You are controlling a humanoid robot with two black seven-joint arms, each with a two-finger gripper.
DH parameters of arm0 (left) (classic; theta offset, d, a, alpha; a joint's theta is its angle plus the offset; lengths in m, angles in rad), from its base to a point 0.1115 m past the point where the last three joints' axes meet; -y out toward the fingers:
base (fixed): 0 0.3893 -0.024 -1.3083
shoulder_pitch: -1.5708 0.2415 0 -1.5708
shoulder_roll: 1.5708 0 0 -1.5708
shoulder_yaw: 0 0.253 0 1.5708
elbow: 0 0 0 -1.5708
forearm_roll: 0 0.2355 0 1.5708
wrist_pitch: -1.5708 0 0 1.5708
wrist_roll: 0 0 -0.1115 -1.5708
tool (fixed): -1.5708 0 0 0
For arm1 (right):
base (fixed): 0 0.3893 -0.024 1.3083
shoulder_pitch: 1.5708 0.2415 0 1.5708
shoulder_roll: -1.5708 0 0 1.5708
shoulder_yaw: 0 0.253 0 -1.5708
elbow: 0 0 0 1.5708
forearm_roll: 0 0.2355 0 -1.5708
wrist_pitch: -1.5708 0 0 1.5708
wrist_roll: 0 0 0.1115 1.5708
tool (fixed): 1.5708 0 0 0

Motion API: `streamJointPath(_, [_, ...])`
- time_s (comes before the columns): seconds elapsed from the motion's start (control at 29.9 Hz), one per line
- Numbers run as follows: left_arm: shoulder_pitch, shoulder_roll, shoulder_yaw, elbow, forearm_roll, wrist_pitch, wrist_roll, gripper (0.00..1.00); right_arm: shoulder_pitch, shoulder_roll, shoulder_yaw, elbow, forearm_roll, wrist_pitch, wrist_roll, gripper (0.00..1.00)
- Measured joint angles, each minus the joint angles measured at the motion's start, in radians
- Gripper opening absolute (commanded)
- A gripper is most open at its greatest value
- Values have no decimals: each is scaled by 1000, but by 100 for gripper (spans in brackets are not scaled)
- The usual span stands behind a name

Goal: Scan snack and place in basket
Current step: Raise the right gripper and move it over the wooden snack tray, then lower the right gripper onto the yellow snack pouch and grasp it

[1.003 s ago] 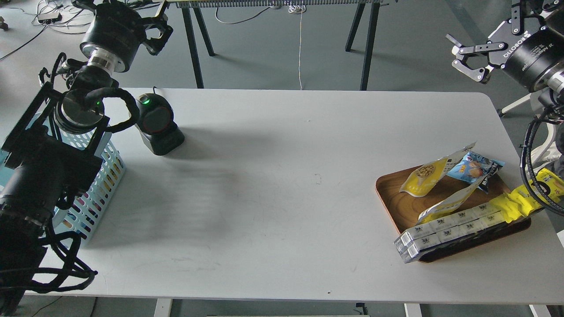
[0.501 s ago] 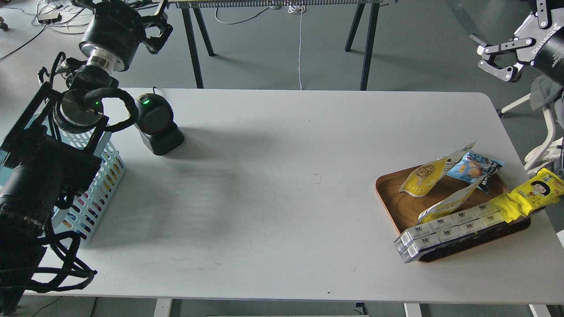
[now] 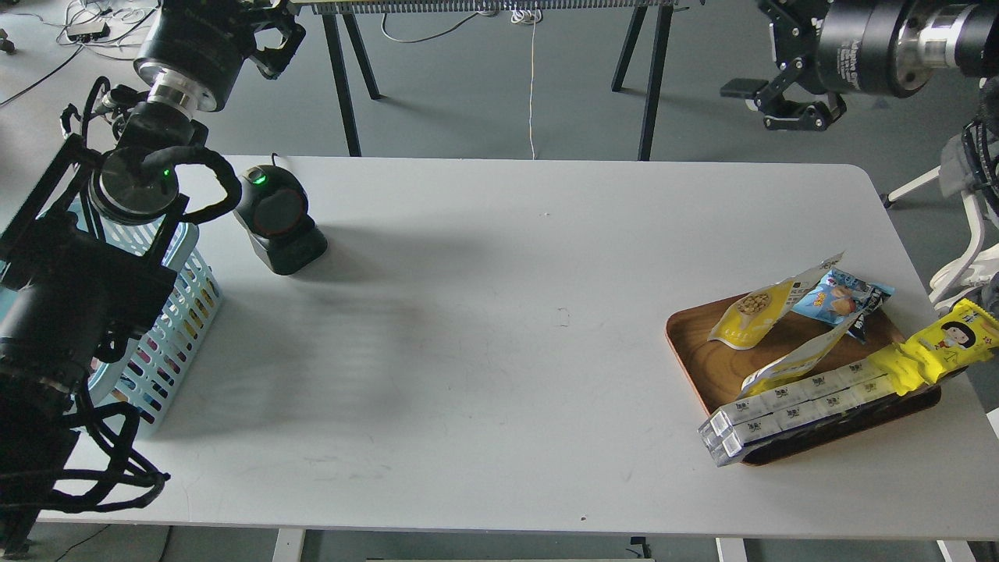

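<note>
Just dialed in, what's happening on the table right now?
Nothing is being handled yet. The snack lies on the wooden tray at the table's right, among other packets. The right gripper hangs open and empty, high beyond the table's far edge. The left gripper is raised near the scanner, its fingers unclear. The basket sits at the left edge.

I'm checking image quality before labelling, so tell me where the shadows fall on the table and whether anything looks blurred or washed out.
Head view: soft broad shadows spread right of the scanner and beside the basket across the white table, with no hard glare. The snack and wooden tray are sharp. The right gripper is dark against the floor, its fingers hard to separate.
</note>
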Motion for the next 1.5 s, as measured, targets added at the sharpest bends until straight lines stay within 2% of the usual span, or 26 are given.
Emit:
streamJointPath(0.27, [1,2,-4,-1,0,0,-2,100,128,123,-144,155,53,-106,-268,99])
streamJointPath(0.4, [4,2,-5,-1,0,0,-3,100,140,128,-207,188,104,-162,-341,99])
streamJointPath(0.57, [7,3,-6,-1,0,0,-3,100,131,124,-226,194,122,-199,-356,99])
streamJointPath(0.77, [8,17,-7,-1,-3,-3,-4,100,81,129,-215,189,126,-254,-356,99])
streamJointPath(1.0, [9,33,-15,1,-9,-46,-34,100,-40,122,-169,167,120,-309,-349,99])
streamJointPath(1.5, [12,35,-14,10,-9,-48,-38,100,-201,132,-80,83,120,-384,-348,94])
